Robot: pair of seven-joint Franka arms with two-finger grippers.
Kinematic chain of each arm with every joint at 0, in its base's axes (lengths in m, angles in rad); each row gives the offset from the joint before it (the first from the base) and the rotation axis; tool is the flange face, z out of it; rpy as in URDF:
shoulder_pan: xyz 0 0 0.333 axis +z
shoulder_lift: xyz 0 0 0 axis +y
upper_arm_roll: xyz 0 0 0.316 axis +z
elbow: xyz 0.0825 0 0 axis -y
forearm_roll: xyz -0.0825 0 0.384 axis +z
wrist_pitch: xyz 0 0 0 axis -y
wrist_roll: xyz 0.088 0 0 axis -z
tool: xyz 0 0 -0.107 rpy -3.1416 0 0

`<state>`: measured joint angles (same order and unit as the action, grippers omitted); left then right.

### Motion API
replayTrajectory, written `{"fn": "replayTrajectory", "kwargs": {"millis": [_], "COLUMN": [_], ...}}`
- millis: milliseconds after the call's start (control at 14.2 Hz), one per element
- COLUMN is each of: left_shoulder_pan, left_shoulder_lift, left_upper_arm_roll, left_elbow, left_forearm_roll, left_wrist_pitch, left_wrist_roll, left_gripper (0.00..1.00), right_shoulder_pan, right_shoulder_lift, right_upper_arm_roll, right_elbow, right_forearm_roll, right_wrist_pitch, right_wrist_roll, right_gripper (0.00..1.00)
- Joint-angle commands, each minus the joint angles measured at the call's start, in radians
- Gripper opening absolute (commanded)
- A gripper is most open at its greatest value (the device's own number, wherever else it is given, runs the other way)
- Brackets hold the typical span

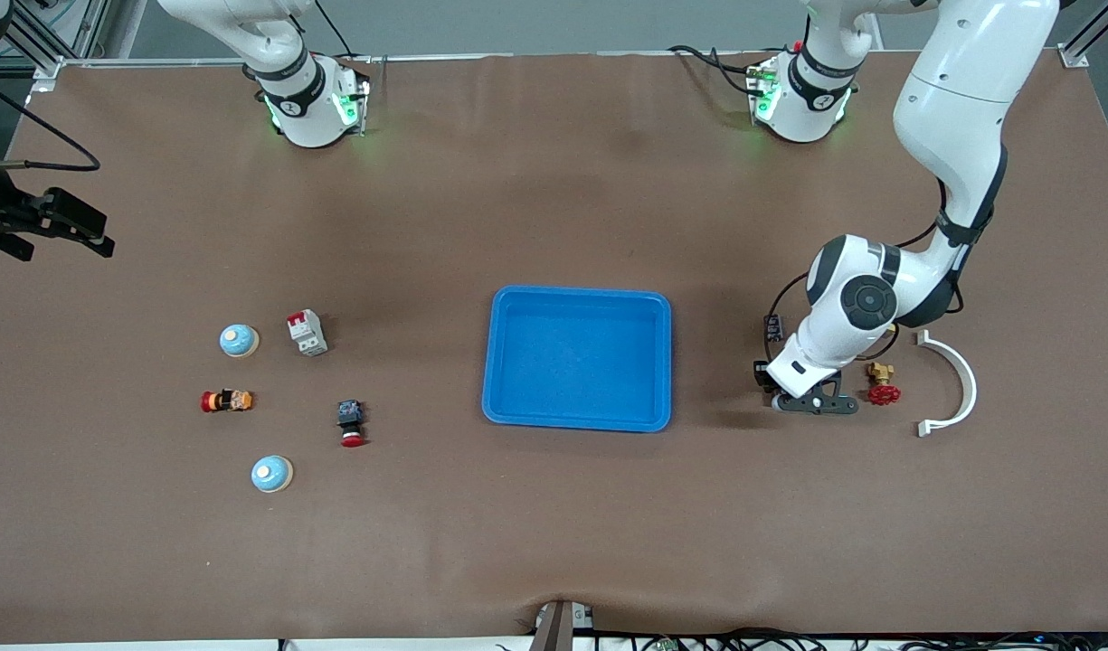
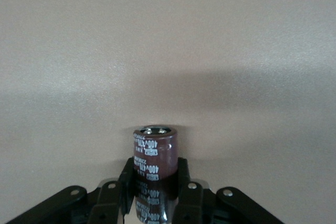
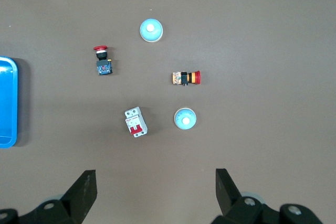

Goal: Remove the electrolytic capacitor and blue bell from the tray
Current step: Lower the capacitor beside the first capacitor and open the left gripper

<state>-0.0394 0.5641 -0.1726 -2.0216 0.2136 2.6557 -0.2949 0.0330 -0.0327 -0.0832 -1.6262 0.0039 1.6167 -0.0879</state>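
Front view: left gripper [image 1: 818, 404], low beside the tray's [image 1: 578, 420] left-arm end, clamps a glossy brown cylindrical capacitor [image 2: 154, 156]. Right gripper [image 3: 156, 192], fingers spread, hangs above two domed blue bells [image 1: 239, 340].

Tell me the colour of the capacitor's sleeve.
Dark brown with white print, on the capacitor; the left wrist view shows it best.

breaker [image 1: 307, 332] – upright | red-cap switches [image 1: 351, 423], [image 1: 226, 400] – lying | valve [image 1: 882, 385] beside white bracket [image 1: 954, 384]
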Motion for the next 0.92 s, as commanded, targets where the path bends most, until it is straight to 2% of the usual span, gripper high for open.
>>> {"fn": "replayTrajectory", "kwargs": {"millis": [0, 141, 211, 282, 845], "left_shoulder_pan": [0.004, 0.004, 0.004, 0.004, 0.003], "left_shoulder_lift": [0.002, 0.003, 0.0, -0.001, -0.003], "left_upper_arm_roll": [0.004, 0.004, 0.004, 0.004, 0.005], "left_elbow": [-0.014, -0.013, -0.013, -0.013, -0.011], "left_forearm_roll": [0.018, 0.018, 0.018, 0.018, 0.017], "left_wrist_pitch": [0.03, 0.03, 0.03, 0.03, 0.03], "left_wrist_roll": [0.0, 0.0, -0.01, -0.01, -0.049], "left_gripper": [0.0, 0.02, 0.35, 0.99, 1.0], "right_shoulder_pan": [-0.012, -0.012, -0.012, -0.012, -0.012], "right_shoulder_lift": [-0.003, -0.003, -0.003, -0.003, -0.001], "right_upper_arm_roll": [0.008, 0.008, 0.008, 0.008, 0.008], "right_elbow": [0.012, 0.012, 0.012, 0.012, 0.012], "right_forearm_roll": [-0.004, -0.005, -0.005, -0.005, -0.009], "right_wrist_pitch": [-0.003, -0.004, -0.003, -0.004, -0.004], "right_wrist_roll": [-0.006, -0.006, -0.006, -0.007, -0.007], "right_gripper": [1.0, 1.0, 1.0, 1.0, 1.0]}}
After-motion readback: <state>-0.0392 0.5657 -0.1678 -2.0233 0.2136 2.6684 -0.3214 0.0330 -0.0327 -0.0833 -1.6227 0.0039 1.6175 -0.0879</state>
